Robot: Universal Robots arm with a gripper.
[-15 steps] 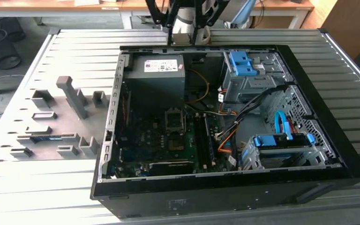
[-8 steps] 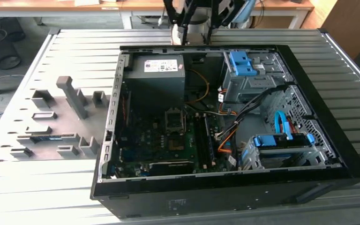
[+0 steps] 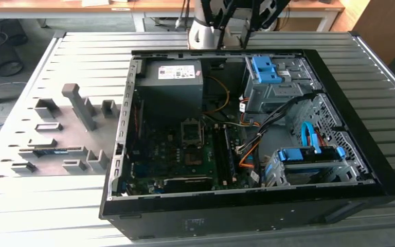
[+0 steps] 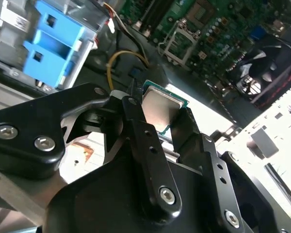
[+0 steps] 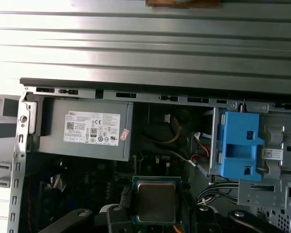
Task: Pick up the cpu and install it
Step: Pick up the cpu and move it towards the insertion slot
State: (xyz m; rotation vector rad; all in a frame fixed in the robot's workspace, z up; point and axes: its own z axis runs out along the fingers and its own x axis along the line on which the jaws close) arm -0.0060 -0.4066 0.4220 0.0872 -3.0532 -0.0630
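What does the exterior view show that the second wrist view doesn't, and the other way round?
Exterior view: the whole open computer case on the ribbed metal table, the grey power supply, and a grey fixture plate beside the case on the exterior view's left.
Second wrist view: the gripper shut on the cpu, with the case's inside behind it.
Both: the blue drive bracket and the green motherboard.
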